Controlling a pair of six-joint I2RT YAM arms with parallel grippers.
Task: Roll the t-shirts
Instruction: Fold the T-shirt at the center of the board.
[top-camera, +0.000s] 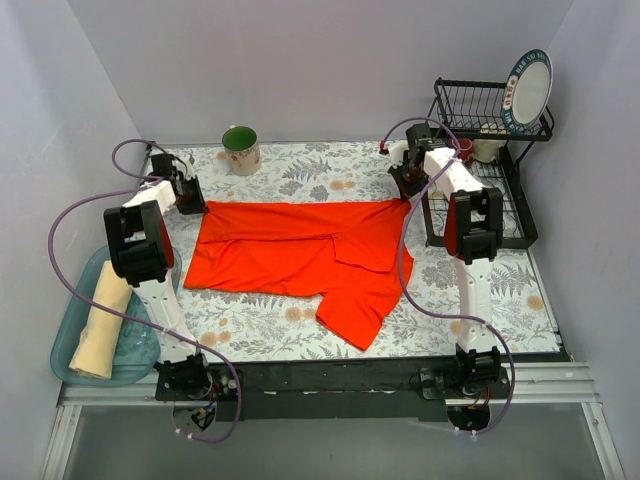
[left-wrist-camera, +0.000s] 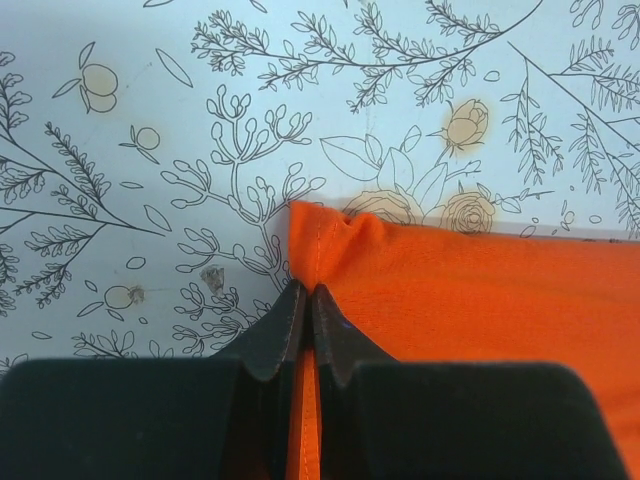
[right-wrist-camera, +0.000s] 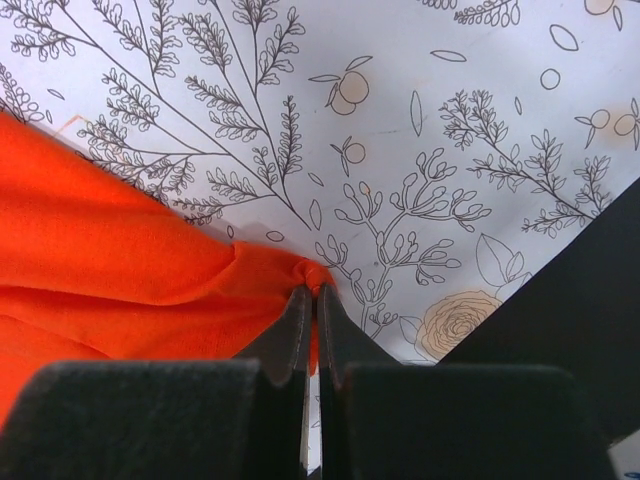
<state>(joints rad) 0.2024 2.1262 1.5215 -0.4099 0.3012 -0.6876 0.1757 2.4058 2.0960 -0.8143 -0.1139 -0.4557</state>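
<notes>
The orange-red t-shirt (top-camera: 300, 250) lies folded lengthwise across the floral table, one sleeve part hanging toward the front. My left gripper (top-camera: 197, 207) is shut on its far left corner; the left wrist view shows the hem pinched between the pads (left-wrist-camera: 305, 300). My right gripper (top-camera: 405, 195) is shut on its far right corner, the cloth (right-wrist-camera: 150, 270) bunched at the fingertips (right-wrist-camera: 313, 295). The cream-yellow t-shirt (top-camera: 103, 320) lies rolled in a teal tray (top-camera: 135, 355) at the front left.
A green mug (top-camera: 241, 150) stands at the back of the table, left of centre. A black dish rack (top-camera: 485, 170) with a plate (top-camera: 528, 90) and cups stands at the back right, close to my right arm.
</notes>
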